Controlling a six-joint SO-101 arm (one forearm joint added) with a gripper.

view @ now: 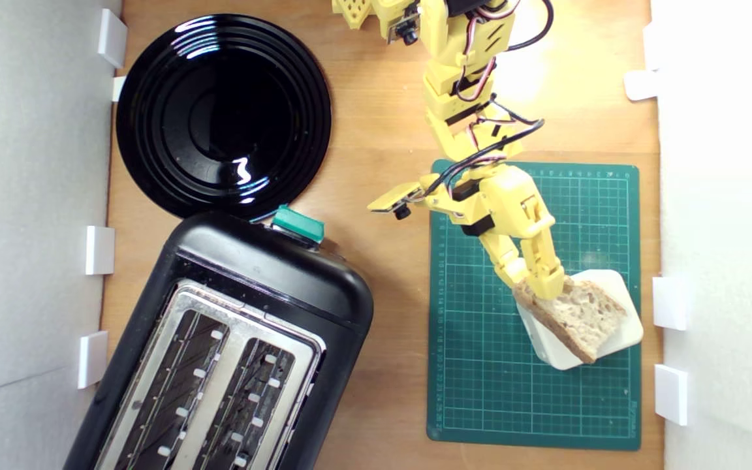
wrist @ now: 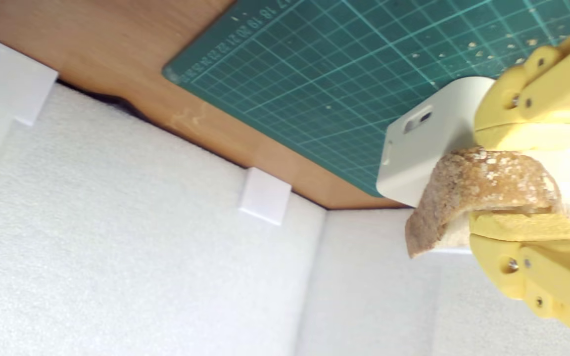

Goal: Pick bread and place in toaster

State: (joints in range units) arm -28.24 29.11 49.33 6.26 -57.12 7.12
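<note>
Bread (view: 578, 313) sits over the cream box (view: 617, 339) on the green cutting mat (view: 480, 365) in the exterior view, pincer (view: 542, 284) closing on its crust end, toaster (view: 232, 352) well apart at that view's left on the wooden table (view: 382, 130). Wrist view: yellow fingers (wrist: 522, 225) are closing on only a thin crust edge, so the slice could tear or slip, and white foam walls (wrist: 141, 257) crowd close.

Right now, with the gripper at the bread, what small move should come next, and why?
Probably a short lift straight up. The gripper is closing its jaws on the crust end of the bread, one jaw on each face, and the slice seems to lie yet on the cream box on the green mat. The toaster stands far off at the exterior view's left, so the bread must first clear the box.
</note>
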